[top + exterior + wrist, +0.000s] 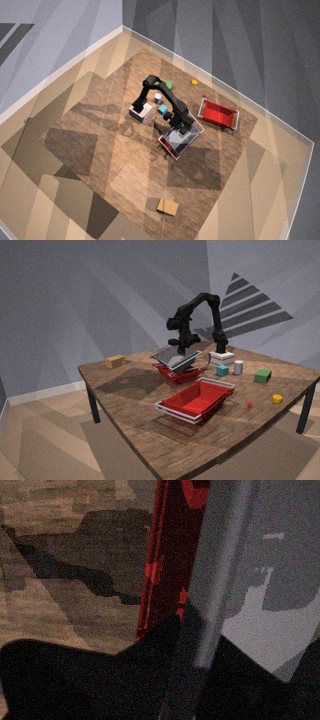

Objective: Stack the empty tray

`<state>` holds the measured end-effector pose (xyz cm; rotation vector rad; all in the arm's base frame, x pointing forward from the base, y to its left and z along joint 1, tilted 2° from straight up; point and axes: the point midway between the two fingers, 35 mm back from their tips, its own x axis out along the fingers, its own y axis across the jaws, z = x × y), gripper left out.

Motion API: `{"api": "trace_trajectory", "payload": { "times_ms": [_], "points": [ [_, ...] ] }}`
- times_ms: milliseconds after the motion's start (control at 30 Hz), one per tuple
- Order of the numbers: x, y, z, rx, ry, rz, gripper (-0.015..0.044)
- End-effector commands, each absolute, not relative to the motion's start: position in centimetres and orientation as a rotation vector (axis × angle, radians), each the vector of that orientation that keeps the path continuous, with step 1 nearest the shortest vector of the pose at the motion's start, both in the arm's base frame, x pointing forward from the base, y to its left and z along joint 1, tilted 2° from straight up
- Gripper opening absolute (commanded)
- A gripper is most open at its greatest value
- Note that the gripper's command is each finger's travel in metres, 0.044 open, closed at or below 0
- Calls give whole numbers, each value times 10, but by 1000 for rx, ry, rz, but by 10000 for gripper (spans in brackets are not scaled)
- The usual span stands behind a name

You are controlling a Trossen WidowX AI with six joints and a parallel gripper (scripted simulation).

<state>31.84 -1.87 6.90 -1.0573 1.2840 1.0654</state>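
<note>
My gripper [177, 127] [181, 353] [185, 625] is shut on the near long wall of a grey tray [178, 138] [176, 360] [295, 625]. The grey tray looks empty and hangs tilted above a red tray [168, 146] [183, 378] [172, 545]. The lower red tray stands on the table, mostly covered by the grey one from above. One of its wire bars [170, 374] shows partly beneath the grey tray and seems to lie across its top. Its other bar and its load are hidden. Whether the trays touch is unclear.
Another red tray [219, 113] [205, 397] stands apart, empty, bars out over its ends. A cyan block [162, 109] [222, 370], white cylinder [157, 98] [238, 367] and green block [262, 375] are near the base. A tan block [167, 206] [115, 361] lies farther off.
</note>
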Motion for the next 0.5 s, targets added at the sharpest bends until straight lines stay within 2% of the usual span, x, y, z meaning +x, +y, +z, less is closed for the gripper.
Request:
{"api": "trace_trajectory", "payload": {
  "times_ms": [0, 467],
  "points": [
    [314, -17, 65, -1049, 1292, 1075, 0],
    [311, -17, 59, -1048, 1292, 1075, 0]
  ]
}}
